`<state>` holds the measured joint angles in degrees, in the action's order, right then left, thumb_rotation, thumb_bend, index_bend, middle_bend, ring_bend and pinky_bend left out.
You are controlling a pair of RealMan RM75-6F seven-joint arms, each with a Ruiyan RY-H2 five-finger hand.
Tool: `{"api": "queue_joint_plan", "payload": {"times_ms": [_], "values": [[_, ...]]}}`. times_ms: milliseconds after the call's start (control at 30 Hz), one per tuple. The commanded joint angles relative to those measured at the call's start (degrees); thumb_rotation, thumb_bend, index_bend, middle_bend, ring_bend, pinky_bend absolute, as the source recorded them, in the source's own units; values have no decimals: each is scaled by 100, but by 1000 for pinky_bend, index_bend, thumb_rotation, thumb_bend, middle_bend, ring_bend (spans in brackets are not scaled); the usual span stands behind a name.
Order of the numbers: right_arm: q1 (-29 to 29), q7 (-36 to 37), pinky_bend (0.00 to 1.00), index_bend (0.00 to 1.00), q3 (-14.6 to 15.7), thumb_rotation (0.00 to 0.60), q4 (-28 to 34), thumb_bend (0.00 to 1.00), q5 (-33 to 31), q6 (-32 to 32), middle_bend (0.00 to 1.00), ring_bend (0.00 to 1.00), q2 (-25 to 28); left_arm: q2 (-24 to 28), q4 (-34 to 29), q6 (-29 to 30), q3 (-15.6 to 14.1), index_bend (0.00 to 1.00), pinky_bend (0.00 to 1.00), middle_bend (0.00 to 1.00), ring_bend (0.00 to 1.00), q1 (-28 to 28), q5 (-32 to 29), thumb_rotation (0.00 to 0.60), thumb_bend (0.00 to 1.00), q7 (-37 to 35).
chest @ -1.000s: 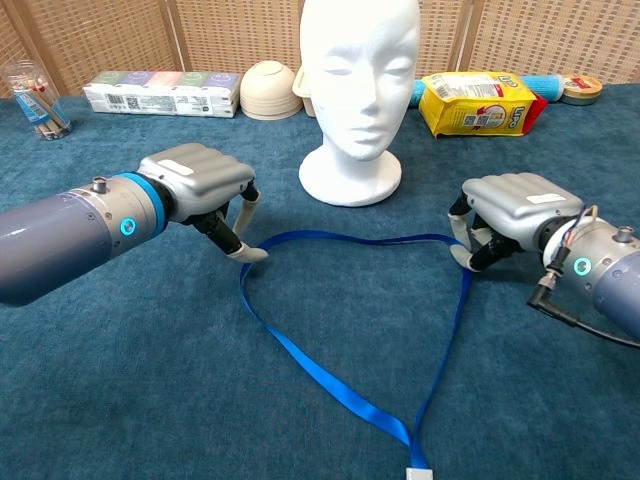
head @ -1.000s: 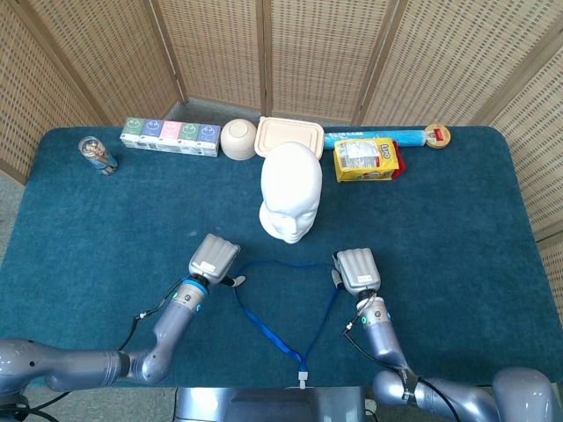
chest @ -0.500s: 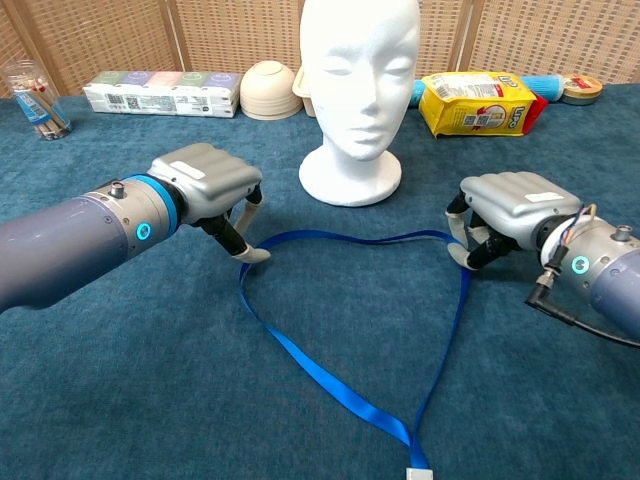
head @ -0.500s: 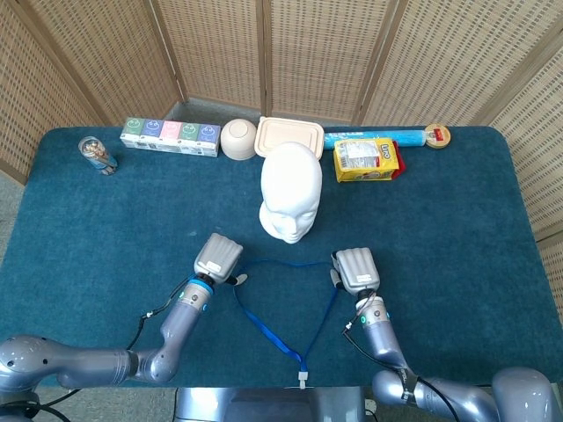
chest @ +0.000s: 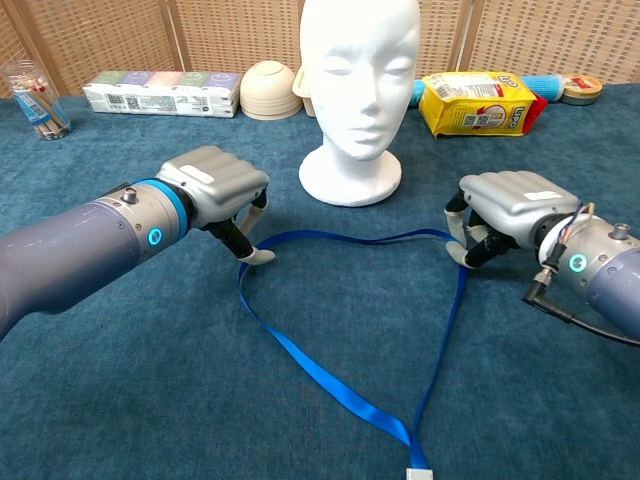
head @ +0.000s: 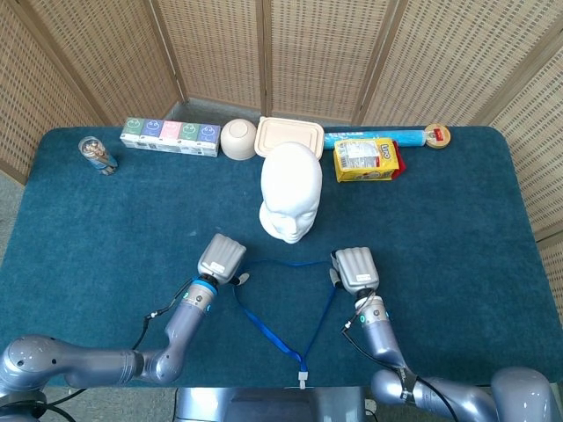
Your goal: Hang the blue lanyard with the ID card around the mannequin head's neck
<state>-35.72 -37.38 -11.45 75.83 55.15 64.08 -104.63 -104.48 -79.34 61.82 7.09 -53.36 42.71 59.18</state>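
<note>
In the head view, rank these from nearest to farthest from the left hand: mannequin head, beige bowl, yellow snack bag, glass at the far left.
From the left hand:
1. Mannequin head, just ahead and to its right.
2. Beige bowl, back row, nearly straight ahead.
3. Yellow snack bag and the glass, on opposite sides of the back row, are too close to call.

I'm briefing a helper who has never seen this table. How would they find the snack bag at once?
Start at the white mannequin head mid-table and look to the back row beside it. The snack bag lies just in front of a long blue tube. It is the only yellow thing there; the bowl and lidded container are beige.
</note>
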Motion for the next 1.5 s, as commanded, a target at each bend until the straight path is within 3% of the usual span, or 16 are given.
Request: {"api": "queue_joint_plan", "payload": {"times_ms": [33,1500], "values": [[1,-4,1000,681,1,600,-1,548,-5,0,890,1000,3,-28,39,3,-6,643,1000,1000,1000,0,-9,279,255,-4],[38,30,1000,681,-20,600,-6,550,-142,-27,891,1000,-10,-267,294,28,208,710,1000,1000,1000,17,-269,306,237,-139]]}}
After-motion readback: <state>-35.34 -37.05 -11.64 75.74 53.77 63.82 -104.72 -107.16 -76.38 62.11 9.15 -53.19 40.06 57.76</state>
